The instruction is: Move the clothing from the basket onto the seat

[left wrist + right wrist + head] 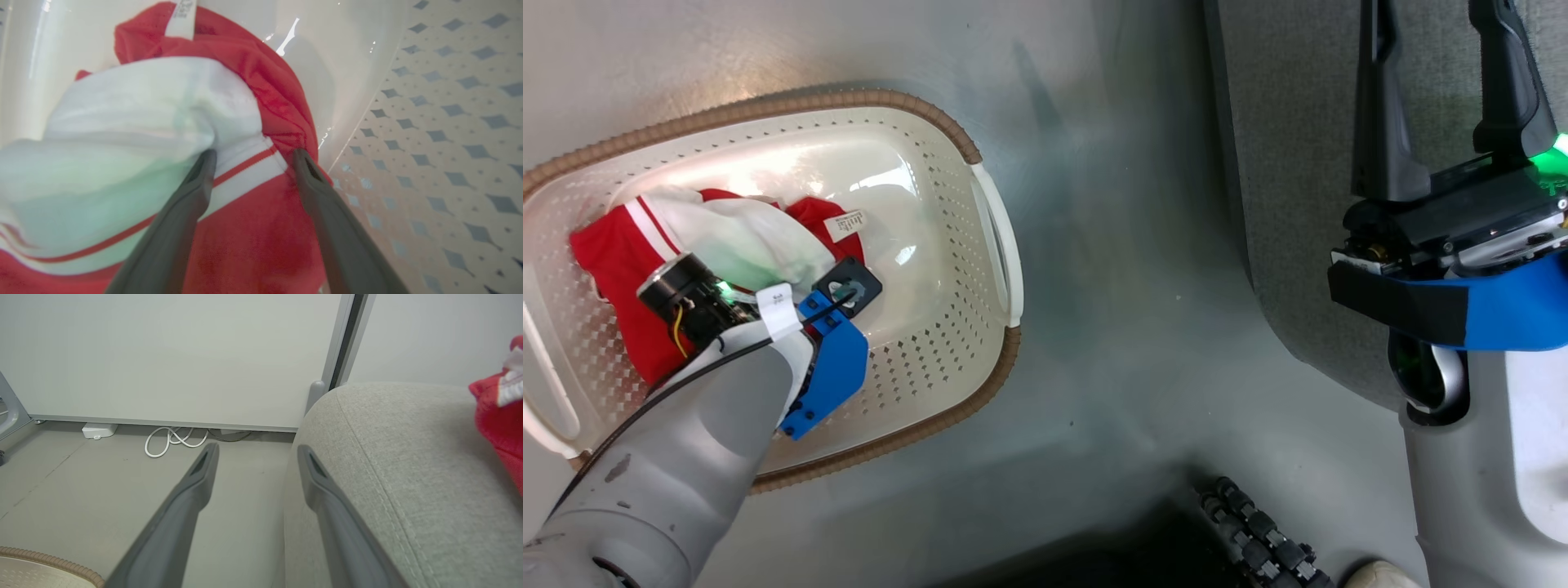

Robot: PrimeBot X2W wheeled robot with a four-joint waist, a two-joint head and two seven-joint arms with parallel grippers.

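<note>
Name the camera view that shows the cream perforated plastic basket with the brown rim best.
Head view: the cream perforated plastic basket appears nearly whole, with red-and-white clothing inside. Left wrist view gives its perforated inner wall up close; right wrist view catches a corner of its brown rim.

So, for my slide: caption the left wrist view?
Open left gripper at a red-and-white garment inside the perforated basket.

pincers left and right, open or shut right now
Left pincer: open over the clothing, nothing gripped.
Right pincer: open, empty, by the seat.
</note>
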